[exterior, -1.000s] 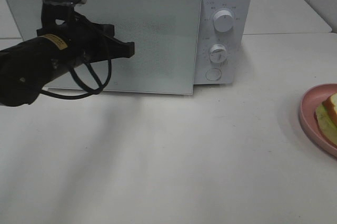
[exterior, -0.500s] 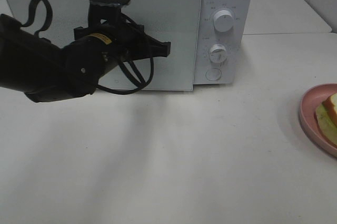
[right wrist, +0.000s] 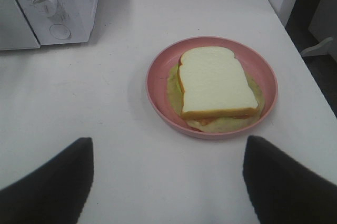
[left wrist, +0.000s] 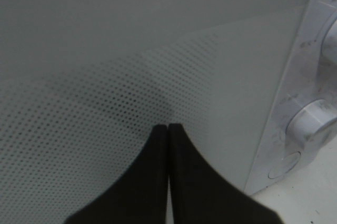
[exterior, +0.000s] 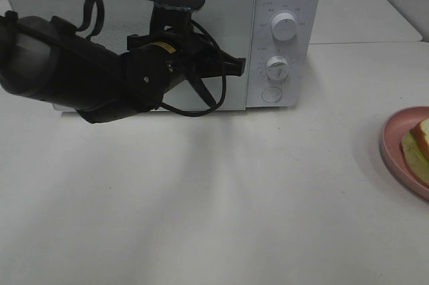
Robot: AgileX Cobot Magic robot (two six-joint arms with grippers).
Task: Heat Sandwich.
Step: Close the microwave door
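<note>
A white microwave (exterior: 201, 30) stands at the back of a pale table (exterior: 234, 198), and its door (exterior: 120, 3) is closed. The left gripper (exterior: 238, 67) is in front of that door, close to the edge where the door meets the panel with the knobs. Its two black fingers (left wrist: 184, 182) are pressed tight together with nothing between them, and the tips are right up against the dotted part of the door. A black cable (exterior: 194, 100) loops under the arm. On the panel beside the door there are two round white knobs (exterior: 284, 27), one above the other, and a round button (exterior: 271, 94) below them. The sandwich (right wrist: 213, 83) is well away from the microwave, out to the side past the knobs. It lies flat on a round pink plate (right wrist: 158, 84), with pale bread on top, an orange-tan crust and a yellow-green layer peeking out under it. The right gripper (right wrist: 167, 179) hangs above the table near the plate, on the side away from the microwave. Its two dark fingers are wide apart and hold nothing, and they do not touch the plate or the sandwich.
</note>
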